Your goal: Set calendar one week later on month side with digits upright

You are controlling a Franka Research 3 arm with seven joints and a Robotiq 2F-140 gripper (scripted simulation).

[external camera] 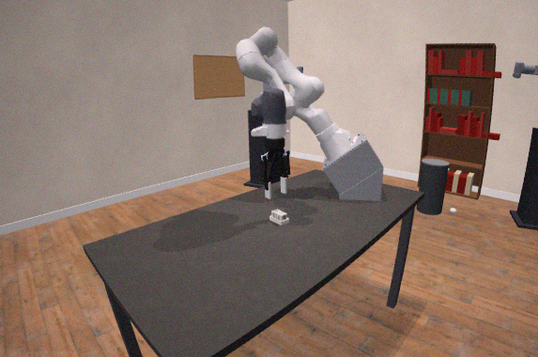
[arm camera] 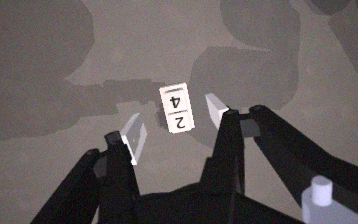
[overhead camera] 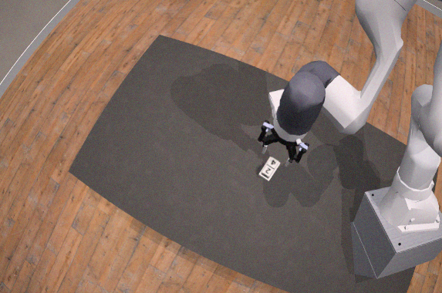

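The small white tray lies on the table. Two white cubes stand side by side in it. The top of one cube shows a 4, and the top of the other cube shows a 2. Both digits look upside down in the wrist view. The month's name and the side faces cannot be read. My gripper is partly open and empty. Its fingertips are above table height, beside the calendar in the top and exterior views, with nothing between them.
The dark table carries the grey robot base at one end. Shadows of the arm fall around the calendar. A bookcase and a dark bin stand on the floor beyond the table.
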